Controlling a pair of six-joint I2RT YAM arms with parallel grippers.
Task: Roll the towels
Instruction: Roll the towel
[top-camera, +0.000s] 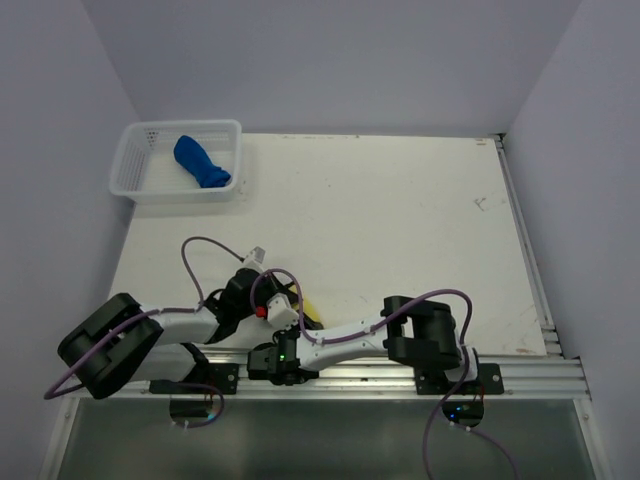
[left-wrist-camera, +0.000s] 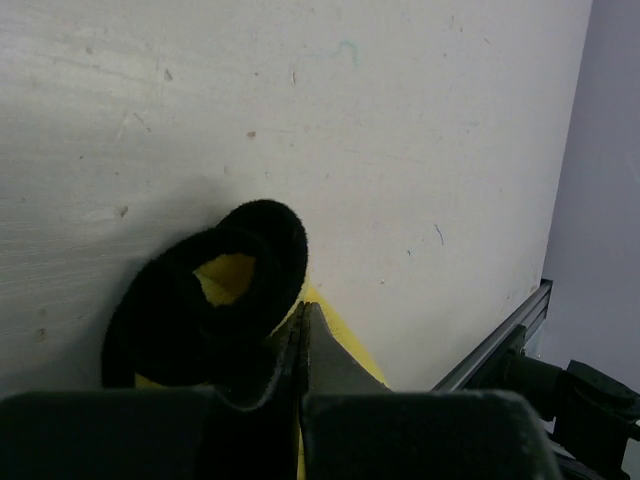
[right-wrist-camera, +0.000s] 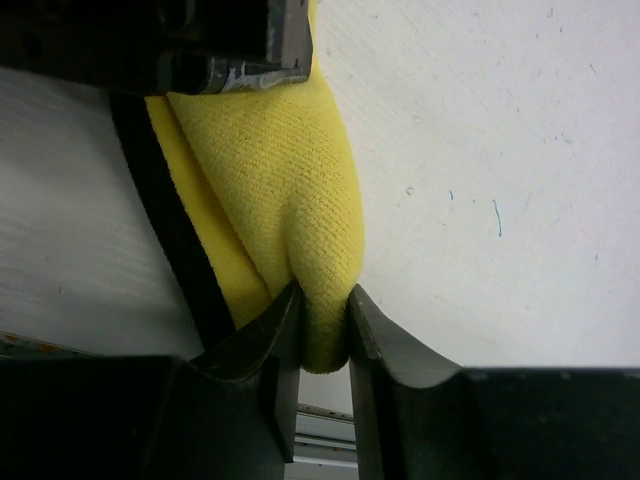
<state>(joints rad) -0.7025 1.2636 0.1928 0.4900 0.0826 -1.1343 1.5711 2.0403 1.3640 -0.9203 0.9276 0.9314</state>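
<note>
The yellow towel with black edging lies at the table's near edge, partly rolled. In the left wrist view its end is a black coil with a yellow core. My right gripper is shut on a yellow fold at the towel's near end. My left gripper is shut, its tips against the side of the roll. From above, both grippers cover most of the yellow towel. The blue towel lies rolled in the basket.
The white mesh basket stands at the table's far left corner. An aluminium rail runs along the near edge just in front of the yellow towel. White walls close the table at the back and on both sides.
</note>
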